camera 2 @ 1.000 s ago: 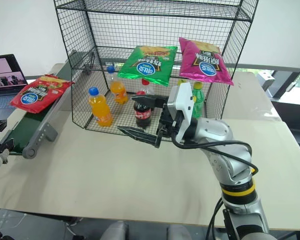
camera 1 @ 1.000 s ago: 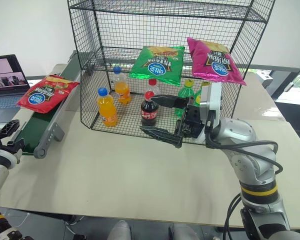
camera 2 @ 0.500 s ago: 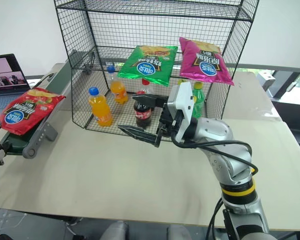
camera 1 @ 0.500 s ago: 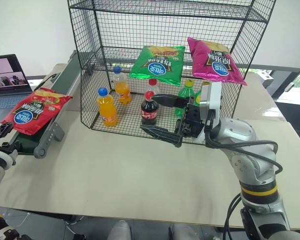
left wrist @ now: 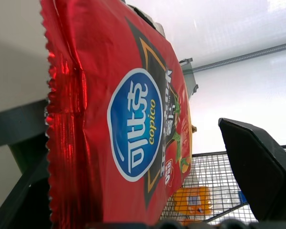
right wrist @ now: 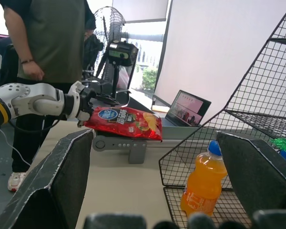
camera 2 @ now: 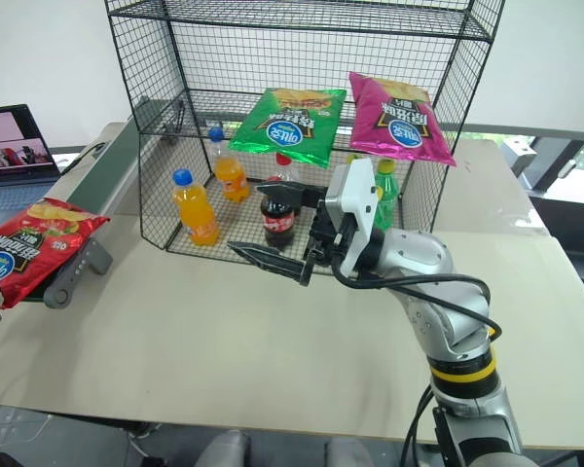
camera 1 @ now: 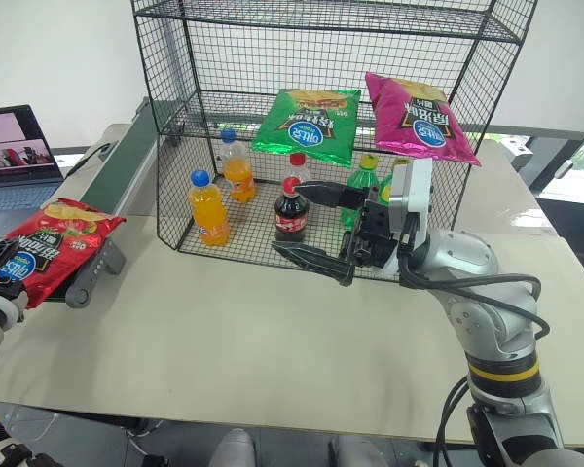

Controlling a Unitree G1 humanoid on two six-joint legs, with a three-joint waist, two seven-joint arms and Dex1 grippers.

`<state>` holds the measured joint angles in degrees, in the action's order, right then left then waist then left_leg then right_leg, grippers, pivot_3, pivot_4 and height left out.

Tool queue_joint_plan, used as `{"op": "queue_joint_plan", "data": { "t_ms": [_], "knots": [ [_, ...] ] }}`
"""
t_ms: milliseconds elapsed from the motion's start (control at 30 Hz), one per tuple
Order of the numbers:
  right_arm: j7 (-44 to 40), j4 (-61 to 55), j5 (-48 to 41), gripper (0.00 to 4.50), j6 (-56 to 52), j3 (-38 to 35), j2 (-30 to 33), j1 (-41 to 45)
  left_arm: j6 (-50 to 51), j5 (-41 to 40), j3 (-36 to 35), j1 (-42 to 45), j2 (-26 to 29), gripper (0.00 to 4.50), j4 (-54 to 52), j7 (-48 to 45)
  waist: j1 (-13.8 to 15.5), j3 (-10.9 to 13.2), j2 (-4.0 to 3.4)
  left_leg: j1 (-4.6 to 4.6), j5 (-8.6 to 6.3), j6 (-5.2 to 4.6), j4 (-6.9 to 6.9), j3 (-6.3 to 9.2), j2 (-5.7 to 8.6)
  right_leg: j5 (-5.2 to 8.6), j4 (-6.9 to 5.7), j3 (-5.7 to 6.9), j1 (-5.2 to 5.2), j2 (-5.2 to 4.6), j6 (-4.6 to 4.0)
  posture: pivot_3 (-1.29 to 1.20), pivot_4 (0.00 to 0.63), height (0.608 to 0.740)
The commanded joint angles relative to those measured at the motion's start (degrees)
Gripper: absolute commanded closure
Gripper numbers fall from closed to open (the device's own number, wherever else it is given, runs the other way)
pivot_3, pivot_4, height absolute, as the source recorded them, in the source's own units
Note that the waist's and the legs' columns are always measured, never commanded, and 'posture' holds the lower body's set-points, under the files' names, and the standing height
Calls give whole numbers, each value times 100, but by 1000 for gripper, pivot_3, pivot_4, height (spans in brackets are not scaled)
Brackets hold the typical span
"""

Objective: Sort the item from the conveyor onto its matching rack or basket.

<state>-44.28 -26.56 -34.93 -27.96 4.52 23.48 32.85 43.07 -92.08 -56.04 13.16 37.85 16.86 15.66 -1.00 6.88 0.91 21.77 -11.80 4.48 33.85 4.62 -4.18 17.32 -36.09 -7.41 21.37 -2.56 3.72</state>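
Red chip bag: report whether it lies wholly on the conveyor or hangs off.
Hanging off. The red chip bag juts past the conveyor end, at the left claw.

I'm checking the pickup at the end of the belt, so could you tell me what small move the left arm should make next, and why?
Probably close the left pincer on the red chip bag. The bag overhangs the near end of the conveyor and, in the left wrist view, lies between the fingers, one finger standing apart from it. The right pincer is open near the wire rack.

Chip bag (camera 1: 41, 252) overhanging conveyor (camera 1: 115, 181) end, wire rack (camera 1: 331, 117) right of it
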Motion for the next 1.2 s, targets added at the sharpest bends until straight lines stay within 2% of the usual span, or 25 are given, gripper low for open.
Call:
{"op": "queue_joint_plan", "data": {
  "t_ms": [33, 267, 433, 733, 833, 967, 1200],
  "knots": [
    [37, -163, -25, 0, 96, -48, -21, 72, -68, 5, -101, 22, 49, 1663, -266, -155, -1, 0, 0, 1, 0, 0, 0, 0, 0, 0, 0, 0, 0, 0, 0, 0, 150, 740],
    [16, -128, -8, 0, 98, -36, -9, 96, -78, -74, -65, 32, -43, 4398, -405, -128, -2, 0, 1, 1, 0, 0, -1, 0, 0, 0, 1, 0, 1, -1, 0, 0, 150, 740],
    [15, -112, 12, 0, 111, -51, 6, 98, 24, -326, 6, 82, -135, 4466, -816, -207, -2, 2, 2, 3, 0, 0, 0, 0, 0, 0, 2, 0, 1, -1, 0, 0, 150, 740],
    [187, -173, 81, 0, 110, -165, 48, 32, 484, -1973, 602, 269, -31, 4466, -2244, -519, 1, 10, 15, 8, 1, 1, -1, 2, 0, 0, 3, 3, 2, -3, 0, 0, 150, 740],
    [306, -227, 130, 0, 127, -223, 70, -46, 679, -2092, 944, 768, 11, 4466, -2392, -675, 22, 14, 17, 8, 1, 1, -1, 2, 0, 0, 3, 5, 2, -2, 0, 0, 150, 740],
    [486, -328, 215, 0, 157, -295, 103, -95, 797, -2092, 1592, 1841, -75, 4466, -2383, -704, 34, 15, 20, 13, 2, 2, 2, 4, 0, 0, 8, 10, 1, -2, 0, 0, 150, 740],
    [947, -510, 345, 0, 211, -468, 35, -117, 693, -1915, 2427, 3348, -234, 4466, -1687, -846, -22, 27, 1, 10, 3, 1, -1, 5, 0, 0, 10, 9, 1, -1, 0, 0, 150, 740]
  ]
}}
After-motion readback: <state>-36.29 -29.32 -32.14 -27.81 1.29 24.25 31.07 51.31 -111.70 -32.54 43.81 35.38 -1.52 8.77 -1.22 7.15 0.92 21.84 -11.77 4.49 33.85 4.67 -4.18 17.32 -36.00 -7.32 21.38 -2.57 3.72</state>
